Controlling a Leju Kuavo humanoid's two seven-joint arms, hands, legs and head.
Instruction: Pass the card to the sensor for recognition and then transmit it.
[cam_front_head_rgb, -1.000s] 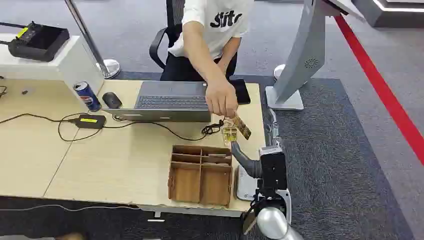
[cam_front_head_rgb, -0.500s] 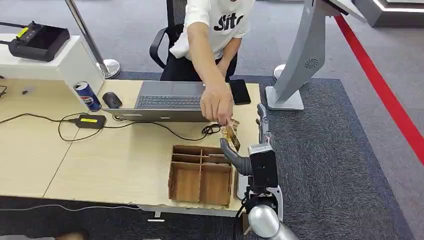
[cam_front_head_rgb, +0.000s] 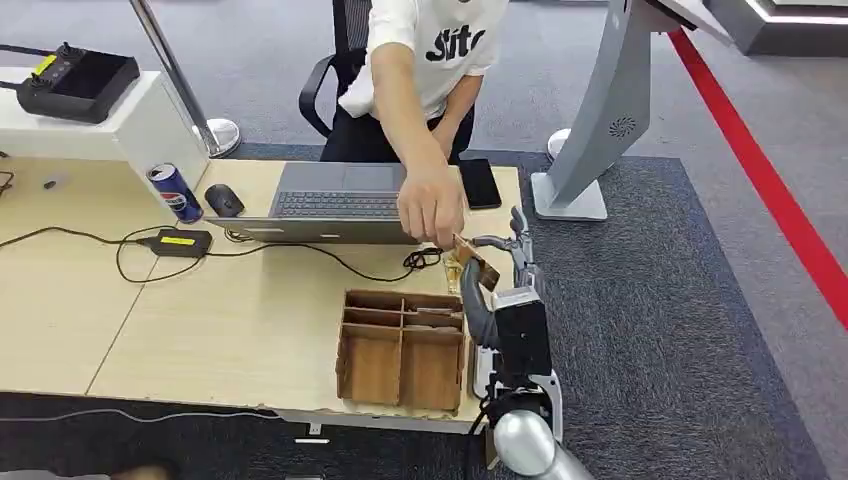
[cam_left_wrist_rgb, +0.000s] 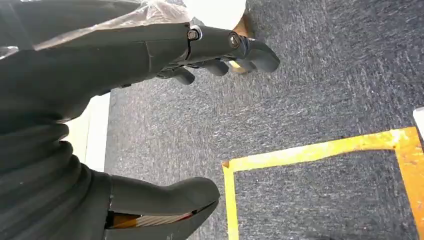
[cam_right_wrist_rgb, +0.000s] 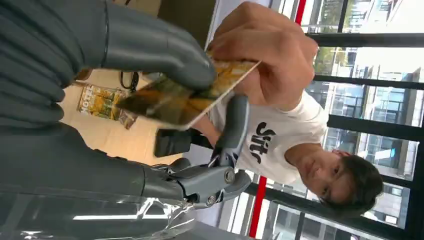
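Observation:
A yellow-brown printed card (cam_front_head_rgb: 478, 267) hangs above the desk's right end. A person's hand (cam_front_head_rgb: 432, 207) holds its far end. My right hand (cam_front_head_rgb: 493, 292) is raised under it, thumb up against the card. In the right wrist view my thumb (cam_right_wrist_rgb: 165, 52) presses on the card (cam_right_wrist_rgb: 192, 102) and a finger (cam_right_wrist_rgb: 234, 125) lies against its other face, while the person's hand (cam_right_wrist_rgb: 272, 55) still grips it. A white flat sensor pad (cam_front_head_rgb: 481, 372) lies on the desk behind my forearm. My left hand (cam_left_wrist_rgb: 100, 65) hangs over the carpet, fingers apart, holding nothing.
A wooden compartment box (cam_front_head_rgb: 402, 350) stands left of my right arm. More cards (cam_front_head_rgb: 457, 270) lie on the desk near a coiled cable. A laptop (cam_front_head_rgb: 345, 203), phone (cam_front_head_rgb: 481, 183), mouse (cam_front_head_rgb: 223, 200) and can (cam_front_head_rgb: 175, 192) sit further back. A grey kiosk stand (cam_front_head_rgb: 600, 110) rises at right.
My right hand has risen and shifted slightly left toward the person. The person has brought the card between my thumb and finger, and my thumb now lies on it.

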